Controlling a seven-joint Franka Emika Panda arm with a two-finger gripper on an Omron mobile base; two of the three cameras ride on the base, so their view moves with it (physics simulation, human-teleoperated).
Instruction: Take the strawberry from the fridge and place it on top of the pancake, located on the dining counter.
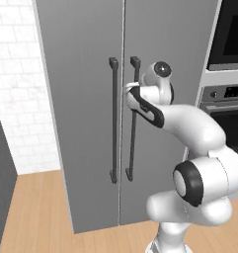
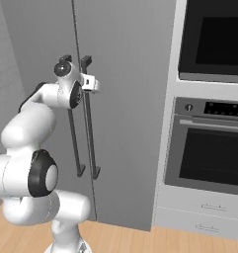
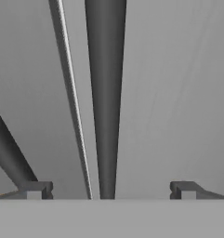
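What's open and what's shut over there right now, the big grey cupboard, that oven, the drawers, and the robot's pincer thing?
Fridge: both doors shut, only a thin seam between them.
Right door handle: not gripped, standing between the pincer's fingertips.
Pincer: open, fingertips spread wide on either side of the handle.
Oven: door shut.
Drawers below the oven: shut.

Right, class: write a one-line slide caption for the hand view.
Open gripper straddling the fridge's right door handle, door seam just beside it.
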